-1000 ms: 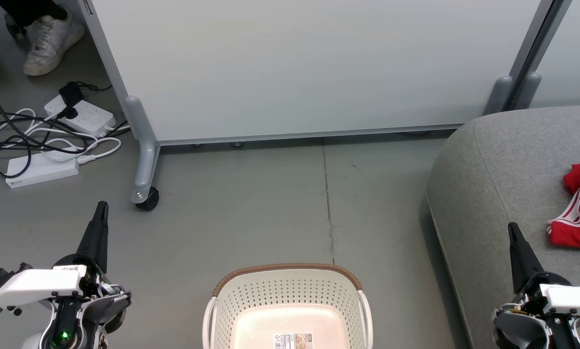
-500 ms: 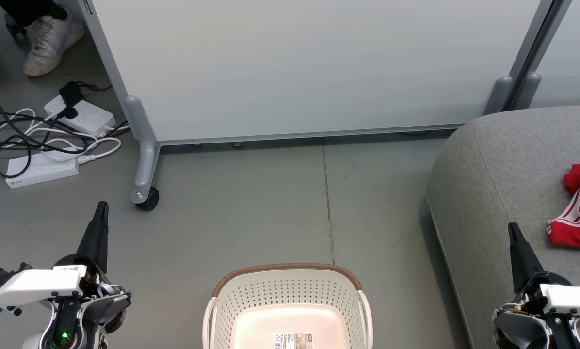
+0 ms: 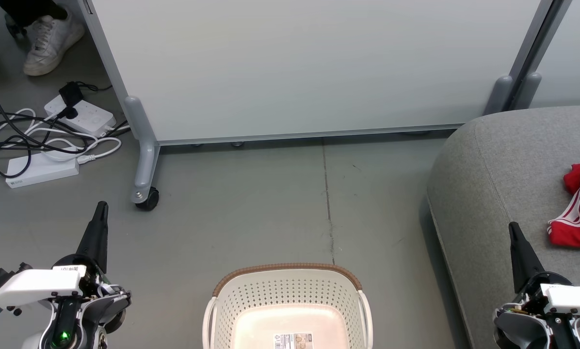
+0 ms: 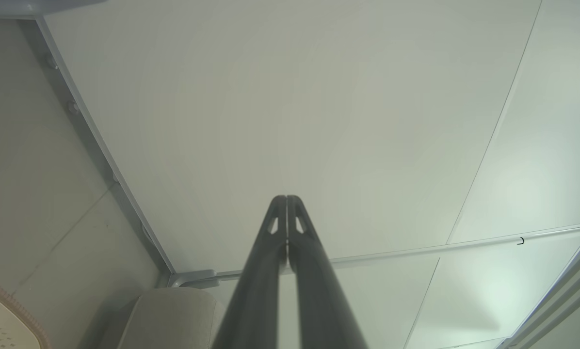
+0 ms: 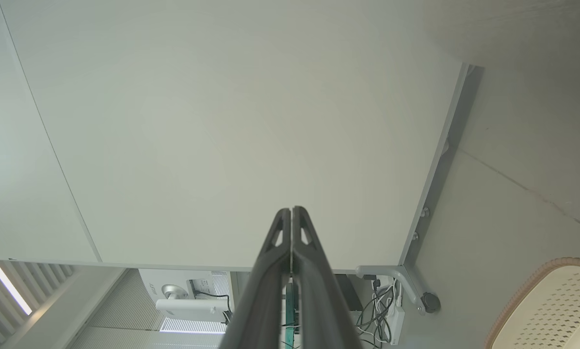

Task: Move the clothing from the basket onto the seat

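Red white-striped jersey clothing [image 3: 578,208] is laid on grey upholstered seat [image 3: 503,169] | cream perforated plastic basket [image 3: 287,267] shown bare | left gripper [image 4: 287,198], right gripper [image 5: 291,209] clenched, empty | transfer not finished; grasp still required

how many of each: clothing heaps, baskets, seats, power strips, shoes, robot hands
red clothing heap: 1
basket: 1
seat: 1
power strips: 2
shoe: 1
robot hands: 2 (left hand, right hand)
total: 8
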Controlling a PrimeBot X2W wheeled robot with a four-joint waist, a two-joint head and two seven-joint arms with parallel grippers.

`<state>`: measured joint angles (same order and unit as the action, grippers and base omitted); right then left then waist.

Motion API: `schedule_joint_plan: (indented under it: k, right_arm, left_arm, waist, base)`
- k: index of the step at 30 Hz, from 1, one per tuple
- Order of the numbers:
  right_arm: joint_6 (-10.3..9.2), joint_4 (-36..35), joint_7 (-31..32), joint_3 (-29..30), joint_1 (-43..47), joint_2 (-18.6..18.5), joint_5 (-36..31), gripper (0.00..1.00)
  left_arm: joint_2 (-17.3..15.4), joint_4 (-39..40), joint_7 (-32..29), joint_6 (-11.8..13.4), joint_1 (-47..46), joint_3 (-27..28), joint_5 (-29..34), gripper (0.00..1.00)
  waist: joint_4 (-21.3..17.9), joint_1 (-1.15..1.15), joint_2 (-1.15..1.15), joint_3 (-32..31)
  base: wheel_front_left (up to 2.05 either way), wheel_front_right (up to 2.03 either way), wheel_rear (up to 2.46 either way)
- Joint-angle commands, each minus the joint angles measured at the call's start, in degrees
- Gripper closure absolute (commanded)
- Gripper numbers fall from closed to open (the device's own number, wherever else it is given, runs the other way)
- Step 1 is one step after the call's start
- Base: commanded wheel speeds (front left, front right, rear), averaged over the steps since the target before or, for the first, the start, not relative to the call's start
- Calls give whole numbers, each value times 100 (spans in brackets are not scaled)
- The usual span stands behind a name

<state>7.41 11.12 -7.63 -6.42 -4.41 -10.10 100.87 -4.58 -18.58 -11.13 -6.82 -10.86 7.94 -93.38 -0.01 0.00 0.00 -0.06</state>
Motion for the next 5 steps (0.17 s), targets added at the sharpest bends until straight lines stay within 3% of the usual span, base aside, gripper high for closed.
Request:
schedule_joint_plan:
  k: [1,5]
  right_arm:
    - [14,-28,-33,-12,-49,-48,42,100]
    - [13,-30,-47,-25,-50,-55,56,100]
  left_arm:
    - [-16,2,-19,-15,-76,20,12,100]
    - [-14,2,-22,-15,-77,22,15,100]
  waist:
    - [0,0,0,0]
    - [0,0,0,0]
  base:
    - [0,0,0]
    - [0,0,0]
